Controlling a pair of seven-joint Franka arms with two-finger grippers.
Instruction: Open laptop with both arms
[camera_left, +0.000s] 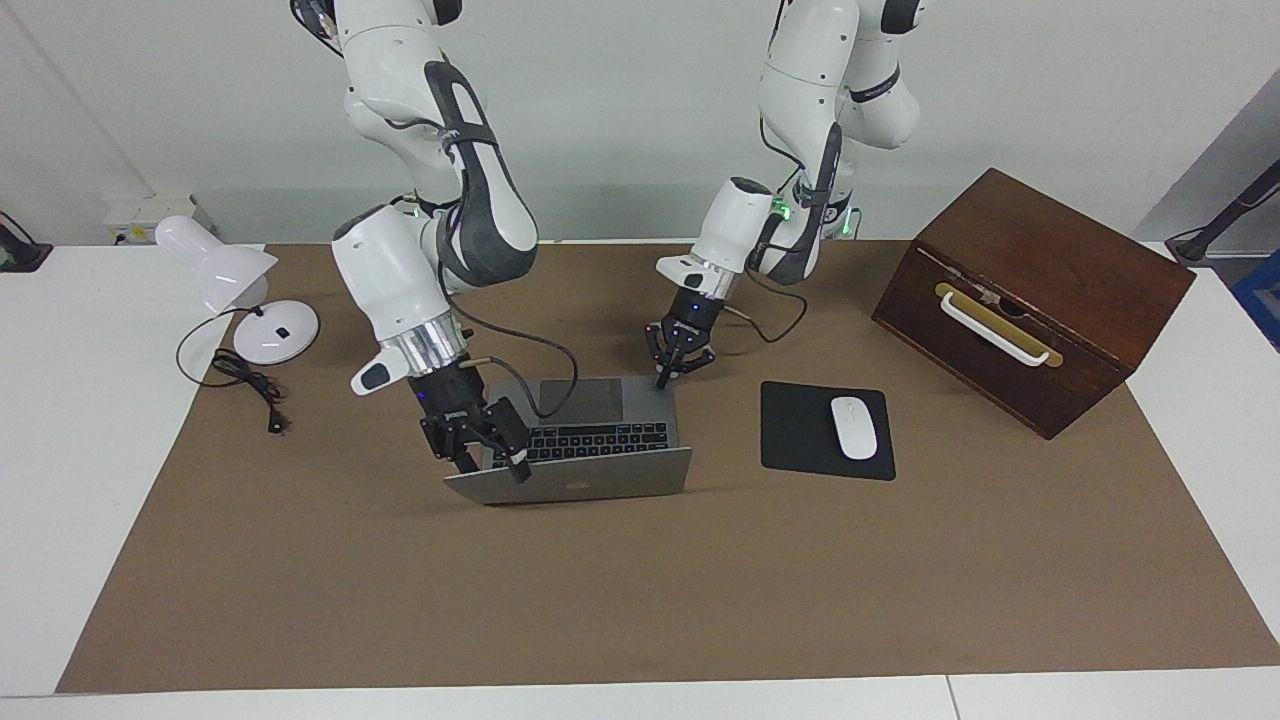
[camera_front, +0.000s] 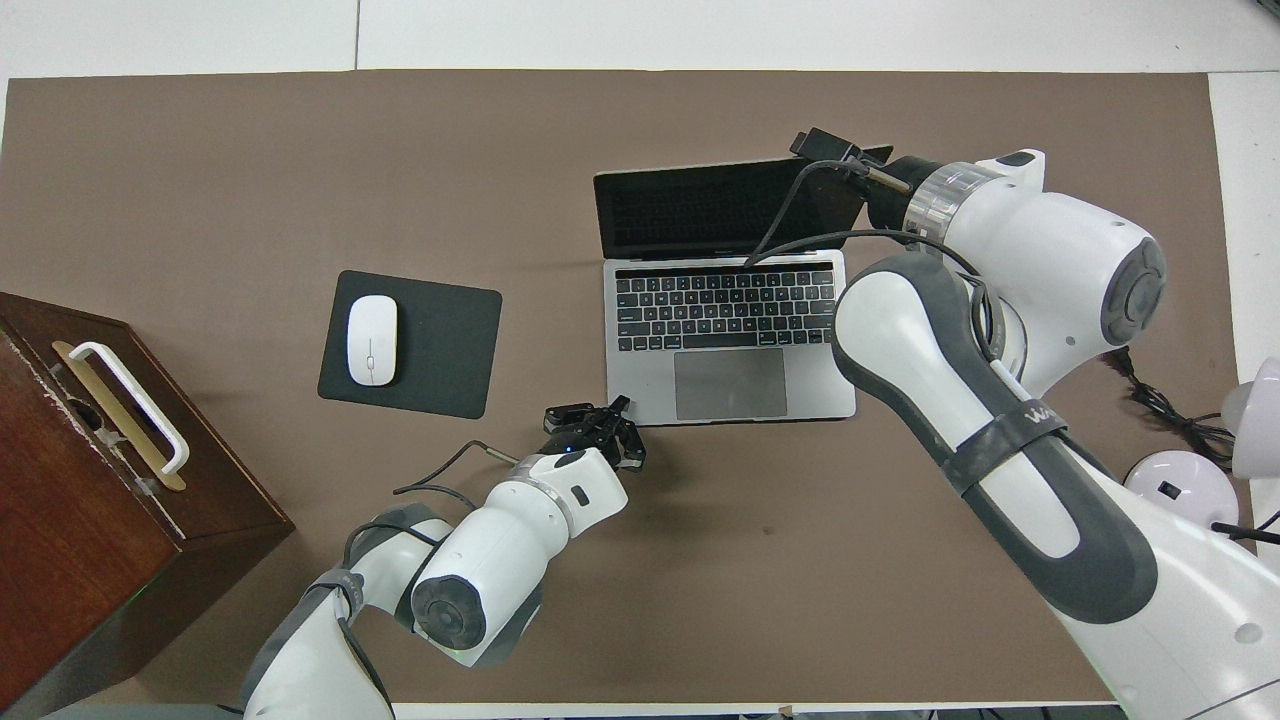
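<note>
The thin silver-grey laptop (camera_left: 590, 440), mid-bench and part-open, may skid or tip if the left gripper (camera_left: 664, 378), pressed together on its base corner, slips while the right gripper (camera_left: 490, 462), open at the lid's corner, pulls.

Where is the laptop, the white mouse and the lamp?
laptop (camera_front: 730, 383): overhead view, on its grey trackpad.
white mouse (camera_front: 371, 339): overhead view, middle of its top.
lamp (camera_left: 275, 333): facing view, on its round white base.

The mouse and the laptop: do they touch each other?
Apart. The overhead view shows the mouse on its black pad, with bare brown mat between that pad and the laptop.
</note>
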